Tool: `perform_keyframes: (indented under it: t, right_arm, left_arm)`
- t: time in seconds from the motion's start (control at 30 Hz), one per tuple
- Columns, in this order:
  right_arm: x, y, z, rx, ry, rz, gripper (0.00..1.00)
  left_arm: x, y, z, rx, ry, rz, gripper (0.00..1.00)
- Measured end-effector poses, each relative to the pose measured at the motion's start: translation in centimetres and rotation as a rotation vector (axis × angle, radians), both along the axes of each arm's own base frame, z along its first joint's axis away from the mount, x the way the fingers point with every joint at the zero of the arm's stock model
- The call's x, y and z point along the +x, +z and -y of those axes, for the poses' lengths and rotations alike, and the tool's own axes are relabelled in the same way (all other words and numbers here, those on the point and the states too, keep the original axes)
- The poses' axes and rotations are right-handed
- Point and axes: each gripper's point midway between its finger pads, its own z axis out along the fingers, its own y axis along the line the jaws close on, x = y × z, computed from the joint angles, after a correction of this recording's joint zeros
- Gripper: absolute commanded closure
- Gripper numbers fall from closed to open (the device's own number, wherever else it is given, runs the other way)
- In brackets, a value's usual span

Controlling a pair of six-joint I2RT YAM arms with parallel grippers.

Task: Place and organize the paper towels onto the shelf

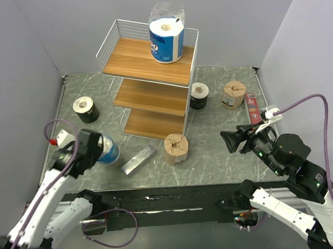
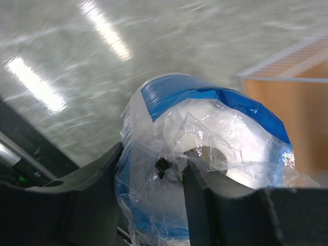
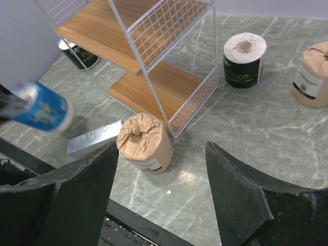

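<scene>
Six rolls are showing in the top view. The top-tier blue roll (image 1: 166, 39) is standing upright at the right rear of the top board of the shelf (image 1: 132, 59), with its loose plastic wrap rising above the mesh rim; the other five are off the shelf.

The left gripper (image 1: 98, 149) is clamping the held blue roll (image 1: 110, 152) to the front left of the shelf; in the left wrist view one finger (image 2: 97, 189) is pressing the outer wall and the other is crossing the white end at the core; this roll is held clear of the table (image 1: 213, 155).

The right gripper (image 1: 230, 140) is hovering to the front right of the shelf, jaws spread wide and gripping nothing.

Items around the shelf:
- the silver bar (image 1: 138, 159) is lying flat in front of the shelf, between the held blue roll and the front brown roll (image 1: 176, 149);
- the front brown roll is standing upright just before the shelf's front right corner;
- the left black roll (image 1: 86, 109) is standing left of the shelf;
- the right black roll (image 1: 199, 95) is standing just beside the shelf's right side; the right brown roll (image 1: 233, 95) is standing farther right; the red box (image 1: 253, 107) is lying beyond it.
</scene>
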Motion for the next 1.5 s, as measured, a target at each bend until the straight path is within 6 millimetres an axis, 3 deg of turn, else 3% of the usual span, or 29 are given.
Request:
perform_keyframes:
  t: [0.1, 0.3, 0.47, 0.8, 0.97, 1.1, 1.3, 1.5]
  right_arm:
    - [-0.1, 0.3, 0.4, -0.005, -0.012, 0.004, 0.24]
    - [-0.2, 0.6, 0.6, -0.003, -0.015, 0.006, 0.24]
    - [-0.5, 0.2, 0.7, -0.012, -0.013, -0.016, 0.23]
    - [-0.9, 1.4, 1.1, 0.006, -0.015, -0.007, 0.23]
    - [-1.0, 2.0, 1.1, 0.018, -0.016, -0.005, 0.23]
    - [-1.1, 2.3, 1.1, 0.030, -0.017, -0.006, 0.23]
    - [-1.4, 3.2, 1.4, 0.045, -0.019, 0.005, 0.23]
    - [-1.5, 3.2, 1.5, 0.044, -0.019, 0.003, 0.23]
  left_arm:
    - [0.6, 5.3, 0.3, -0.028, -0.070, 0.162, 0.99]
    - [-0.2, 14.6, 0.8, -0.041, -0.234, 0.389, 0.99]
    - [0.3, 22.7, 2.8, -0.030, -0.416, 0.492, 0.99]
    - [1.7, 35.8, 6.0, -0.004, -0.637, 0.757, 0.99]
    - [3.5, 37.4, 7.5, 0.021, -0.698, 0.806, 0.99]
    - [6.4, 38.1, 9.4, 0.023, -0.742, 0.828, 0.99]
    - [10.5, 37.2, 11.3, 0.031, -0.767, 0.802, 0.92]
    - [11.9, 36.9, 11.9, 0.046, -0.774, 0.792, 0.87]
